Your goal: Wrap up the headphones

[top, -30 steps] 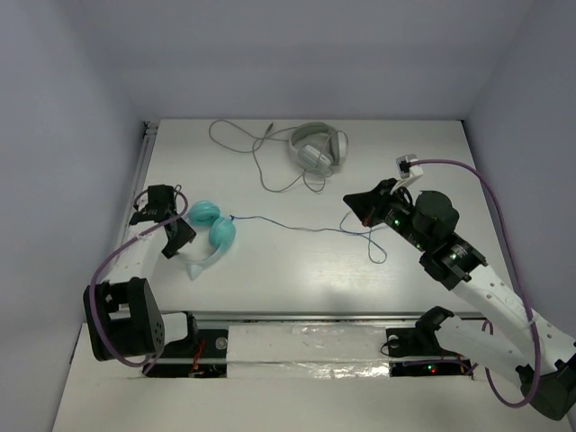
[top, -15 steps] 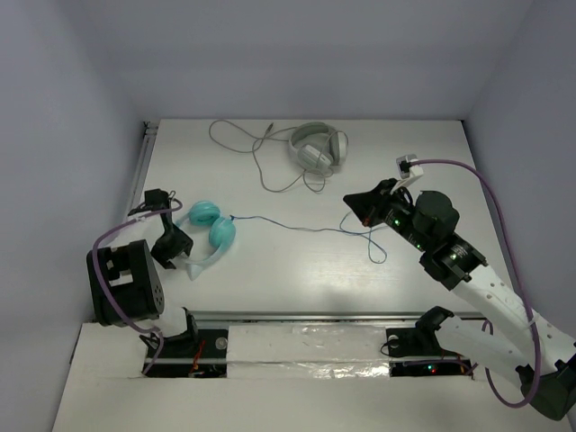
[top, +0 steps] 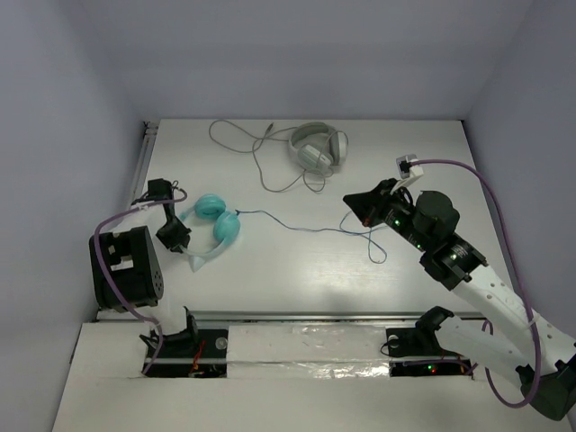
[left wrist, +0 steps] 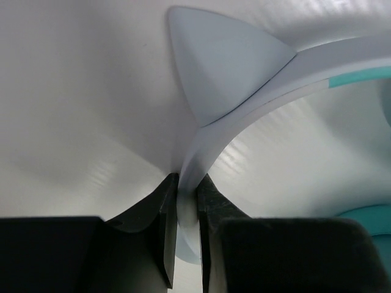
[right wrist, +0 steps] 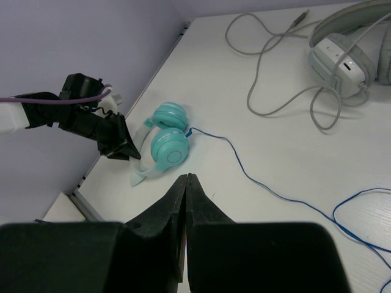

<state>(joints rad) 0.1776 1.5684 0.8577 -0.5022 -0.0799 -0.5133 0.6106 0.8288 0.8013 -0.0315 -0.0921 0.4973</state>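
Gripping the headphones (top: 222,229) — wrapping not yet begun
Clamping the left claw (left wrist: 186,183) on their pale headband (left wrist: 212,131) at the left of the surface (top: 297,279); hovering the right claw (right wrist: 186,180) pinched together, empty; leaving the blue cable (top: 297,226) sprawling loose.

Two sets of headphones are lying on one table (top: 297,279) — the teal headphones (top: 214,229) and the grey headphones (top: 318,147). Two cables are trailing across it: one blue cable (top: 297,228), one grey cable (top: 265,186). Two arms are reaching in, the left arm (top: 126,270) and the right arm (top: 477,283) — each carrying one gripper: the left gripper (top: 180,241), the right gripper (top: 351,203).
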